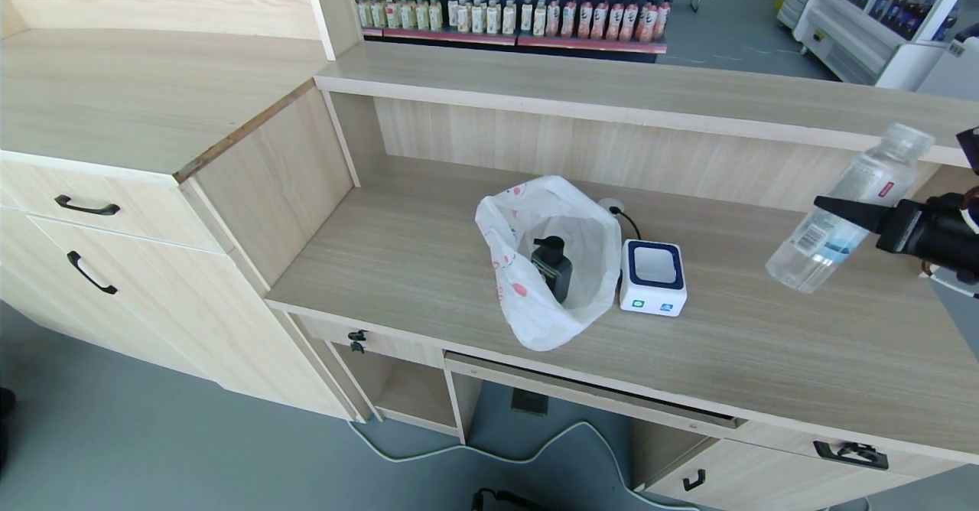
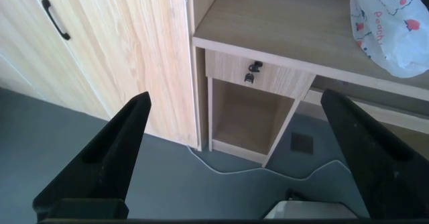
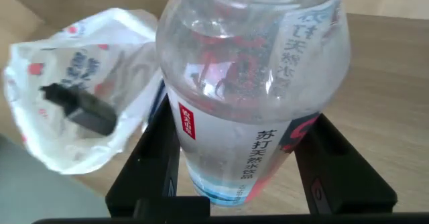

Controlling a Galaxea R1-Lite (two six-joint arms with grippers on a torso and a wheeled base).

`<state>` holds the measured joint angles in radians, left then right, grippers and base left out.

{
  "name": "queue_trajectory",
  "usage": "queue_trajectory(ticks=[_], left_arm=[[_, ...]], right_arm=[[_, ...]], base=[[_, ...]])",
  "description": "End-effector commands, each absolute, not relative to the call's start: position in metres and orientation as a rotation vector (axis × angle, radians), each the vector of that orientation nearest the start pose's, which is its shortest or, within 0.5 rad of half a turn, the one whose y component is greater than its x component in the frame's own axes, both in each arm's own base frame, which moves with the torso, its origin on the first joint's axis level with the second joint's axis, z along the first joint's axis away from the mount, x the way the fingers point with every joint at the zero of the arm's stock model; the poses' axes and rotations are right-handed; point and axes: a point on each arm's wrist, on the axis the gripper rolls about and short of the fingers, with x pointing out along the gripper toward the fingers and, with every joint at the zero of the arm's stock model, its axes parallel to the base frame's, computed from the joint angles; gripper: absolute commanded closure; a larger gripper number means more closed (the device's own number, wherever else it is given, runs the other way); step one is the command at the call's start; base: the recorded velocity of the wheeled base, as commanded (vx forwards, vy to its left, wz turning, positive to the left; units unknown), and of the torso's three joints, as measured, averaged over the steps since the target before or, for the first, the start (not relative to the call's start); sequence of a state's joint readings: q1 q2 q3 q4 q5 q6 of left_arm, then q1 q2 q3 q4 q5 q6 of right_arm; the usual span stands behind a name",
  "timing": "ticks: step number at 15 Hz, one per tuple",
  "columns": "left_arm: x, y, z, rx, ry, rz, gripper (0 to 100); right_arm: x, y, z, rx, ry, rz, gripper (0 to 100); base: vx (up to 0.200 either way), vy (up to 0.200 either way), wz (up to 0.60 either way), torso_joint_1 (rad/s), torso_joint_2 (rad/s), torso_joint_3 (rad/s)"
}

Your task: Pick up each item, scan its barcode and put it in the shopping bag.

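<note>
A clear water bottle (image 1: 850, 206) hangs tilted in the air at the right side of the counter, with my right gripper (image 1: 860, 216) shut on its middle. Up close, the water bottle (image 3: 251, 90) sits between the black fingers (image 3: 144, 163). The white shopping bag (image 1: 535, 262) stands open at mid-counter with a black pump bottle (image 1: 552, 266) inside; the bag (image 3: 74, 110) lies beyond the held bottle. A white barcode scanner (image 1: 652, 277) sits just right of the bag. My left gripper (image 2: 241, 150) is open, low beside the counter above the floor, away from the bag (image 2: 392, 26).
The wooden counter (image 1: 765, 343) has a raised back ledge (image 1: 612, 90) and a taller cabinet with drawers (image 1: 92, 213) at the left. A cable (image 1: 631, 224) runs from the scanner to the back. Below the counter are an open cubby (image 2: 248, 123) and a grey floor.
</note>
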<state>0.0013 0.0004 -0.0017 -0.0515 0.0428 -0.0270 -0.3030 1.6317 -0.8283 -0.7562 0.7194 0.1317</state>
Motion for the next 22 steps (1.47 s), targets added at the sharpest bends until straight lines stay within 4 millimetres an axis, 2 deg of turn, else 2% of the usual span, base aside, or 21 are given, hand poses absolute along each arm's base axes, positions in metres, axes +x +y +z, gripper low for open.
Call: queue_trajectory(ticks=[1,3,4,6,8,14,18,22], left_arm=[[-0.023,0.001,0.081,-0.029,-0.054,0.044,0],[-0.023,0.001,0.081,-0.029,-0.054,0.044,0],[-0.023,0.001,0.081,-0.029,-0.054,0.044,0],[-0.023,0.001,0.081,-0.029,-0.054,0.044,0],[-0.023,0.001,0.081,-0.029,-0.054,0.044,0],[-0.023,0.001,0.081,-0.029,-0.054,0.044,0],[-0.023,0.001,0.081,-0.029,-0.054,0.044,0],[-0.023,0.001,0.081,-0.029,-0.054,0.044,0]], right_arm=[[0.238,-0.019,0.272,0.175,-0.021,0.709,100],[0.228,0.005,0.285,0.218,-0.021,0.851,100],[0.216,0.027,0.291,0.245,-0.017,0.963,100],[0.203,0.051,0.291,0.251,-0.007,1.080,100],[0.195,0.065,0.290,0.251,-0.001,1.152,100],[0.173,0.085,0.305,0.284,-0.013,1.296,100],[0.161,0.107,0.305,0.293,0.013,1.422,100],[0.153,0.117,0.310,0.338,0.052,1.491,100]], base=[[0.000,0.000,0.00,0.000,0.00,0.000],[0.000,0.000,0.00,0.000,0.00,0.000],[0.000,0.000,0.00,0.000,0.00,0.000],[0.000,0.000,0.00,0.000,0.00,0.000],[0.000,0.000,0.00,0.000,0.00,0.000],[0.000,0.000,0.00,0.000,0.00,0.000],[0.000,0.000,0.00,0.000,0.00,0.000],[0.000,0.000,0.00,0.000,0.00,0.000]])
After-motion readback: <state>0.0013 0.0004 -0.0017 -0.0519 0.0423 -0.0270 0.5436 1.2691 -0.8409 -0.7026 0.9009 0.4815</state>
